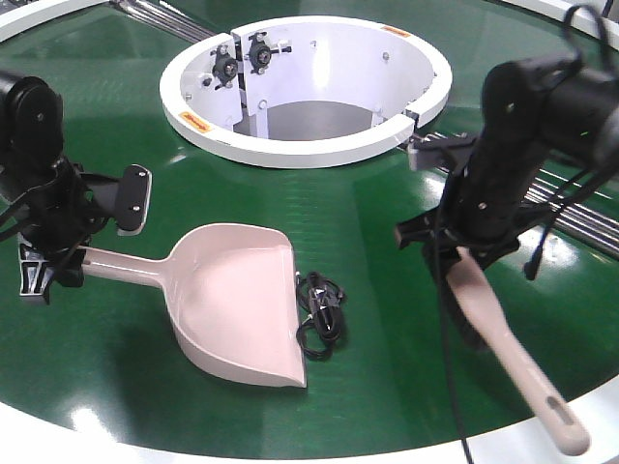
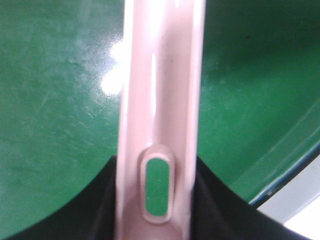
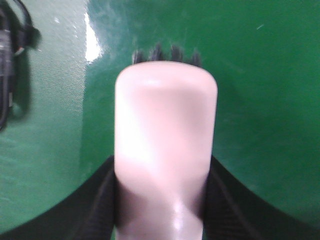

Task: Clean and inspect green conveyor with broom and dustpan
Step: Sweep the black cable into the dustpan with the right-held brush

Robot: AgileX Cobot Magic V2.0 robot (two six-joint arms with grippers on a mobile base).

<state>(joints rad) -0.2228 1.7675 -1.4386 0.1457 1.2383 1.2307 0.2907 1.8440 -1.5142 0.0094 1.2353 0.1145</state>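
Jaws clamped both sides: my left gripper (image 1: 60,259) holds the pale beige plastic scoop dustpan (image 1: 237,309) by its handle, my right gripper (image 1: 456,244) the slim beige bristled broom (image 1: 503,333).

Glossy smooth green conveyor (image 1: 387,251), smooth pale plastic dustpan (image 1: 237,300), shiny plastic broom (image 1: 508,348), metal rollers (image 1: 571,198)

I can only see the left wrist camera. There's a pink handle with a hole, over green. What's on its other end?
Observer: A pale pink plastic scoop-shaped dustpan, lying on the glossy green conveyor belt.
Operator: Anything to scoop up?
Observer: Yes, a tangled black cable lies right at the dustpan's mouth.
Operator: Where's the brush?
Observer: The right gripper holds the long beige plastic broom, bristles down, right of the cable.
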